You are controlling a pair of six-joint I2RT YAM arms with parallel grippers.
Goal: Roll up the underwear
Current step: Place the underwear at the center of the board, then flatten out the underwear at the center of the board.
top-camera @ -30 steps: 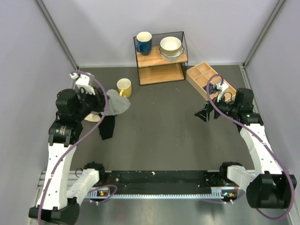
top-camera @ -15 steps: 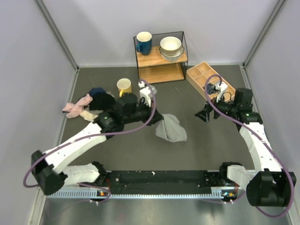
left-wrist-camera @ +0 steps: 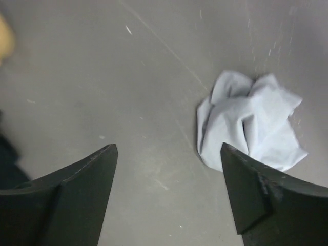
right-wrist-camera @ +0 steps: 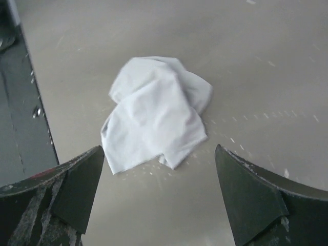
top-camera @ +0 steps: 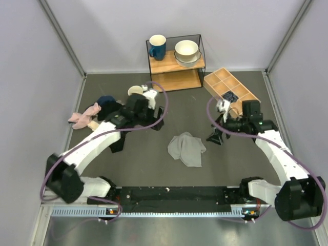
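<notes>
**A:** Whereabouts of the underwear [top-camera: 186, 148]?

**B:** Crumpled in a loose light grey heap on the table [top-camera: 154, 169], near the middle, folded over itself. Touching neither arm.

**A:** Left end effector [left-wrist-camera: 168, 154]?

**B:** Fingers spread wide, gripping nothing. Hovering over bare table, off to the left of the cloth and a little beyond it.

**A:** And the right end effector [right-wrist-camera: 159, 149]?

**B:** Likewise spread apart and empty. Pointed down toward the cloth from just to its right, clear of it.
</notes>
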